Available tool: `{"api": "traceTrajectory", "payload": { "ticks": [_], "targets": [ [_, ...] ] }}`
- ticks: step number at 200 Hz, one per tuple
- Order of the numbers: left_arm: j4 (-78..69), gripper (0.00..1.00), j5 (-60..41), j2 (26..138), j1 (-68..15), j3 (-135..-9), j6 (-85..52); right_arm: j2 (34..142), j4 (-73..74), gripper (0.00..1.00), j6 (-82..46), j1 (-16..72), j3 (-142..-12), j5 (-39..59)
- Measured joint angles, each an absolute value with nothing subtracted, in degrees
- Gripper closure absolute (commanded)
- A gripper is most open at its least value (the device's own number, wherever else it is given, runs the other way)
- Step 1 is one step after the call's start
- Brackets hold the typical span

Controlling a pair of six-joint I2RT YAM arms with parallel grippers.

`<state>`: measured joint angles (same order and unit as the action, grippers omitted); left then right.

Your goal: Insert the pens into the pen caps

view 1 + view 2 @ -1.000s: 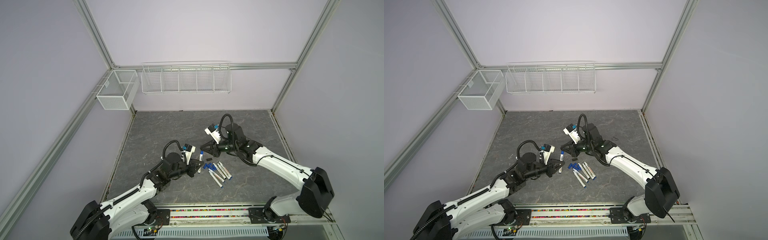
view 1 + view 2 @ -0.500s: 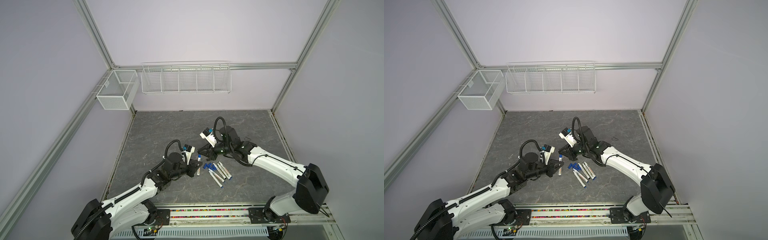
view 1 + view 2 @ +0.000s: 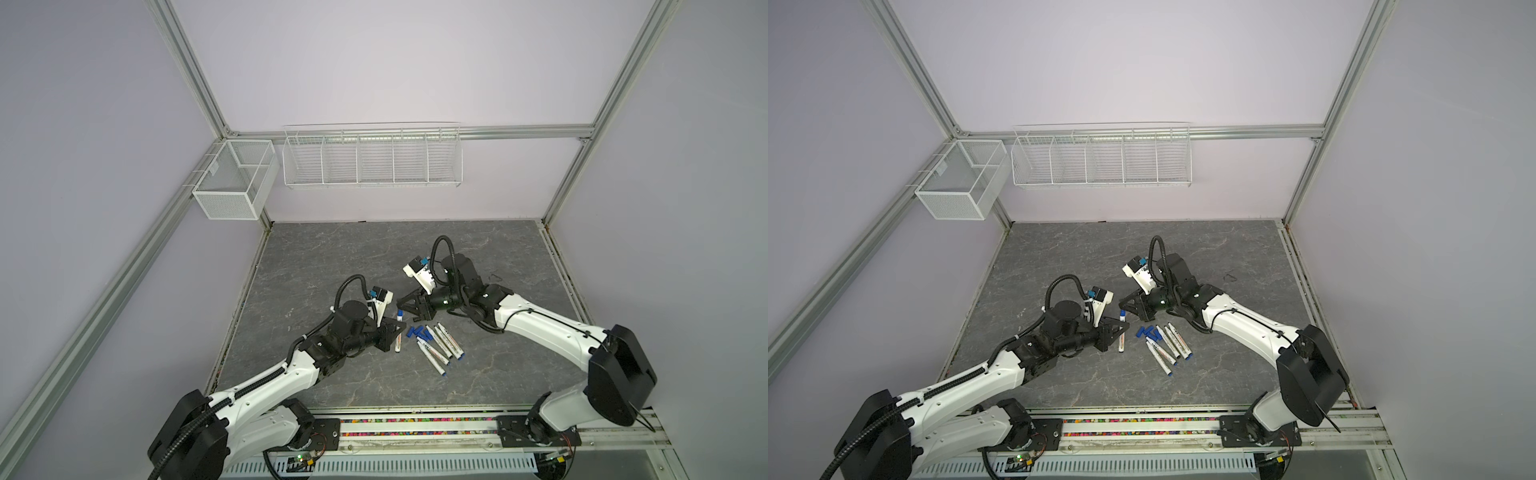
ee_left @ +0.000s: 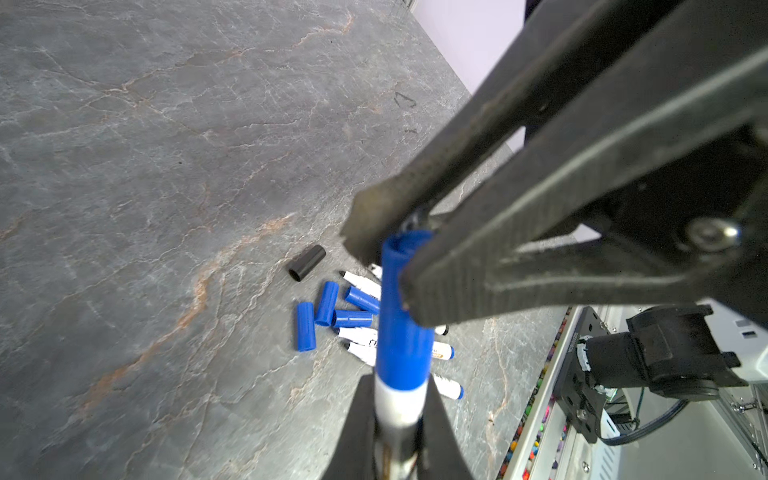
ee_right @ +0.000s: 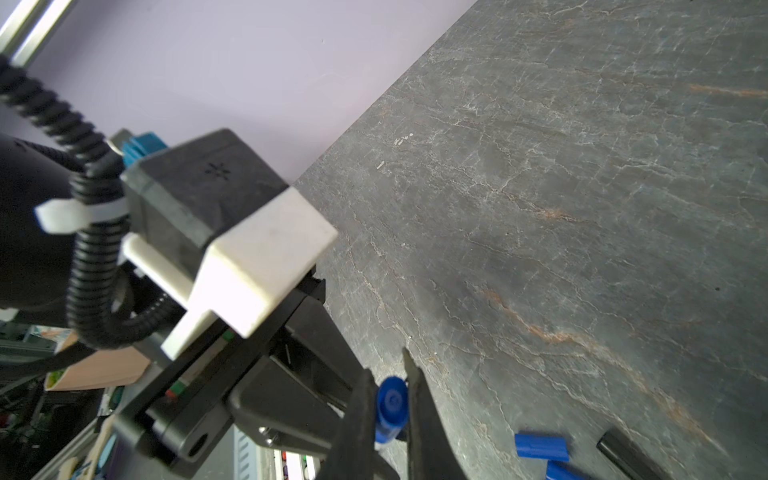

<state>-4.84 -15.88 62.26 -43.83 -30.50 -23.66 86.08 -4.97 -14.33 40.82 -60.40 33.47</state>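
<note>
In both top views my left gripper (image 3: 397, 332) (image 3: 1119, 332) is shut on a white pen (image 3: 399, 338) (image 3: 1121, 337) held just above the table. In the left wrist view the left gripper (image 4: 397, 432) clamps the white barrel, and a blue pen cap (image 4: 401, 324) sits on the pen's end. My right gripper (image 3: 405, 315) (image 3: 1127, 312) (image 5: 390, 399) is shut on that blue cap (image 5: 390, 409). Its fingers (image 4: 457, 291) pinch the cap from both sides. Several loose blue caps (image 3: 417, 332) (image 4: 305, 326) and one black cap (image 4: 306, 262) (image 5: 623, 453) lie beside several loose pens (image 3: 440, 347) (image 3: 1169, 345).
A long wire basket (image 3: 372, 156) hangs on the back wall and a mesh box (image 3: 232, 178) on the left frame. A rail with coloured bits (image 3: 415, 426) runs along the table's front edge. Bare grey tabletop (image 3: 353, 253) lies behind both arms.
My right gripper has moved left and down, closer to the left gripper's pen, and now meets it at the blue cap. The left arm has barely shifted.
</note>
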Motion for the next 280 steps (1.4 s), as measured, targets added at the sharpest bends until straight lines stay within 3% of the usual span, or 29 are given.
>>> {"api": "traceTrajectory", "payload": {
  "ticks": [11, 34, 54, 100, 181, 224, 233, 236, 244, 280],
  "targets": [
    [-6.26, 1.00, -16.38, 63.24, -43.81, -30.59, -24.25, 86.08, -5.06, 0.80, -15.38, 40.18, -60.47, 33.95],
    [-10.52, 1.00, -13.15, 65.63, -41.82, -30.70, -27.49, 86.17, -7.79, 0.59, -18.87, 38.89, -60.86, 36.14],
    [-13.37, 1.00, -8.75, 68.12, -39.13, -30.76, -30.17, 86.26, -8.64, 0.51, -22.15, 37.87, -61.04, 37.19],
    [-13.13, 1.00, -5.19, 74.54, -38.13, -33.26, -32.53, 85.12, -6.81, 0.52, -26.65, 34.28, -61.21, 35.64],
    [2.57, 1.00, -4.49, 100.18, -32.21, -60.16, -28.56, 81.62, -10.07, 0.53, -26.98, 34.20, -55.59, 29.58],
    [9.91, 1.00, -4.29, 108.99, -31.88, -67.09, -27.11, 80.49, -11.79, 0.54, -27.00, 33.85, -54.81, 27.86],
    [10.66, 0.95, -4.32, 109.78, -31.88, -67.64, -27.14, 80.12, -11.88, 0.54, -27.03, 33.69, -54.33, 27.68],
    [10.83, 0.80, -4.32, 109.95, -31.88, -67.79, -27.14, 80.01, -11.88, 0.54, -27.00, 33.63, -54.15, 27.64],
    [11.27, 0.66, -4.27, 110.21, -31.88, -68.20, -26.98, 79.75, -11.88, 0.55, -27.03, 33.47, -53.65, 27.55],
    [13.08, 0.59, -3.84, 111.15, -31.88, -68.79, -26.92, 79.46, -11.97, 0.55, -27.07, 33.10, -52.10, 26.94]
  ]
}}
